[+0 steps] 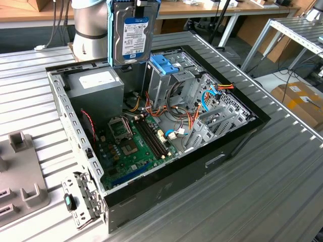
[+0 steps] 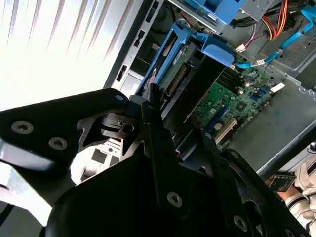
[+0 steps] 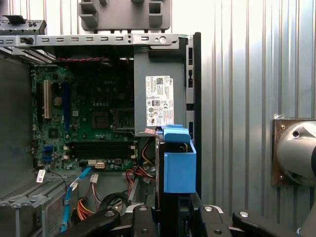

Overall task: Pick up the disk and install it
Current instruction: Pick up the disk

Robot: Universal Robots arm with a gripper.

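Above the far end of the open black computer case (image 1: pixel 166 176), the disk (image 1: pixel 132 35), a flat rectangular metal hard drive with a white and blue printed label and light blue plastic side rails, hangs upright with its label towards the exterior view. The black gripper (image 3: pixel 173 213) holds it, its jaws clamped on the drive's two broad faces, as the first wrist view shows edge-on. In the exterior view the drive's lower edge sits between the big grey power supply box (image 1: pixel 96 85) and the blue plastic latch (image 1: pixel 164 63) on top of the metal drive cage (image 1: pixel 169 85). A green motherboard (image 1: pixel 131 146) lies on the case floor, and the case rests on a ribbed grey metal table (image 1: pixel 262 191).
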